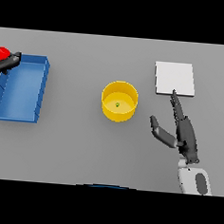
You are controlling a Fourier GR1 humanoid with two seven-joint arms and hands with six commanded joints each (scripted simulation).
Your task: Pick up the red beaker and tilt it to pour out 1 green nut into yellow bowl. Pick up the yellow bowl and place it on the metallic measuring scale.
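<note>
The yellow bowl stands upright in the middle of the table with one small green nut inside. The metallic scale is a flat light square to the bowl's right, further back. My right hand lies open just right of the bowl, fingers straight and pointing toward the scale's front edge, thumb spread toward the bowl without touching it. At the far left edge my left hand is shut on the red beaker, which is partly cut off by the view's edge, over the tray's far left corner.
A blue rectangular tray sits at the left of the table, its long side running front to back. Grey tabletop surrounds the bowl on all sides.
</note>
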